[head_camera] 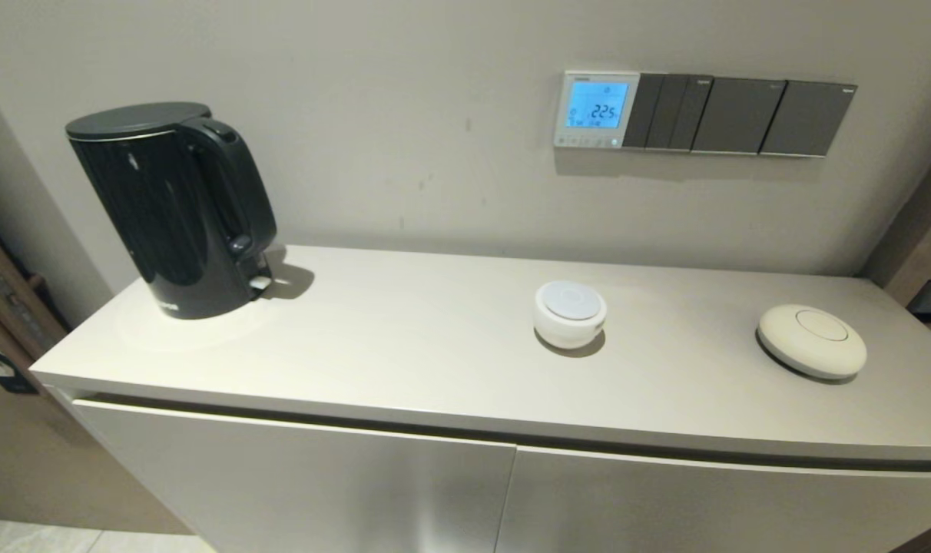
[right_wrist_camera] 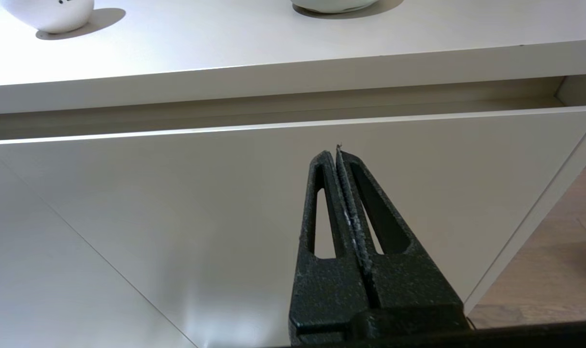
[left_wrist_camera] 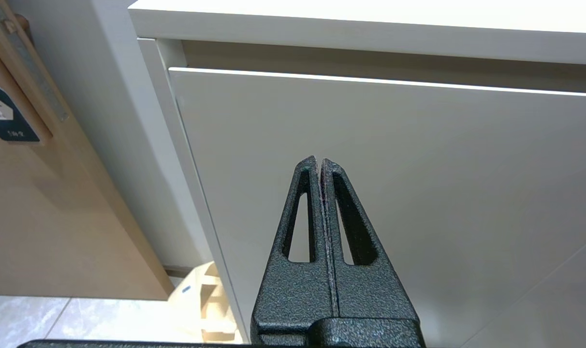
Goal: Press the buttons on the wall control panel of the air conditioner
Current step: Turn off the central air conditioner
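The white-framed control panel (head_camera: 596, 109) hangs on the wall above the cabinet, its screen lit blue with digits. A row of tiny pale buttons (head_camera: 586, 140) runs along its lower edge. Neither arm shows in the head view. My left gripper (left_wrist_camera: 319, 161) is shut and empty, low in front of the cabinet's left door. My right gripper (right_wrist_camera: 334, 153) is shut and empty, low in front of the right door, below the countertop edge.
Dark grey switch plates (head_camera: 738, 115) sit right of the panel. On the countertop (head_camera: 404, 346) stand a black kettle (head_camera: 175, 207) at the left, a small white round device (head_camera: 570, 313) below the panel and a flat cream disc (head_camera: 813, 340) at the right.
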Available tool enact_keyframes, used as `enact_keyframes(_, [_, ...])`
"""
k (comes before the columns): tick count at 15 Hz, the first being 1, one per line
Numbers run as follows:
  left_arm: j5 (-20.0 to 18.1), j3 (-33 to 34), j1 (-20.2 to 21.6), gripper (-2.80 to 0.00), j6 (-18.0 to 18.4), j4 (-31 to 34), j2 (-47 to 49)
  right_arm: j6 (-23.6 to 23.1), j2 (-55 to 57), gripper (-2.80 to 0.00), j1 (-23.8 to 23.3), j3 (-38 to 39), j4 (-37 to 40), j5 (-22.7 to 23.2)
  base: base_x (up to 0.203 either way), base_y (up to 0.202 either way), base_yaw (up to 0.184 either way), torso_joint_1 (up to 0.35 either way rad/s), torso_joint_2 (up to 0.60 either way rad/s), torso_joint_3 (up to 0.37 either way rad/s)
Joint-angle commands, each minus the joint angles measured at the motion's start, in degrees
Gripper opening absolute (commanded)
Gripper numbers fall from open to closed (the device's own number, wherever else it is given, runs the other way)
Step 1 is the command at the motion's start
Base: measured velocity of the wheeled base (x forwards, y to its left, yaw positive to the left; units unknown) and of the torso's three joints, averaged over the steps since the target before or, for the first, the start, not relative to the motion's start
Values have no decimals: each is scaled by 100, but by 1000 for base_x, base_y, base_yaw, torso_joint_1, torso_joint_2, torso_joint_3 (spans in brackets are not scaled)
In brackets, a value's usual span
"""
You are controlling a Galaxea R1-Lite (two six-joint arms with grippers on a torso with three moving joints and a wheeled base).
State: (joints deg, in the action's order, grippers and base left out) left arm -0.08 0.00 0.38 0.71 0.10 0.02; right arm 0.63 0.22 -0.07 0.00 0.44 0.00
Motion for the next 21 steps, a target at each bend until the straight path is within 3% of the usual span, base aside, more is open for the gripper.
enact_keyframes(1, [-1, 0, -3, -280, 0, -1, -2, -11, 9, -280, 2, 9, 0, 0, 0, 0, 0, 0, 0, 0])
enact_keyframes(6, [8, 0, 6, -280, 0, -1, -2, -124, -21, -280, 3, -57, -156, 6, 0, 0, 0, 0, 0, 0])
enact_keyframes(10, [-1, 0, 3, -280, 0, -1, -2, -266, 316, -280, 3, -905, -161, 3, 0, 0, 0, 0, 0, 0])
enact_keyframes(17, [-1, 0, 1, -280, 0, -1, -2, -215, 3583, -280, -51, -3653, -1118, -45, 0, 0, 0, 0, 0, 0])
enact_keyframes(21, [-1, 0, 2, -280, 0, -1, 0, -90, 5612, -280, 13, -4828, -2052, -432, 0, 0, 0, 0, 0, 0])
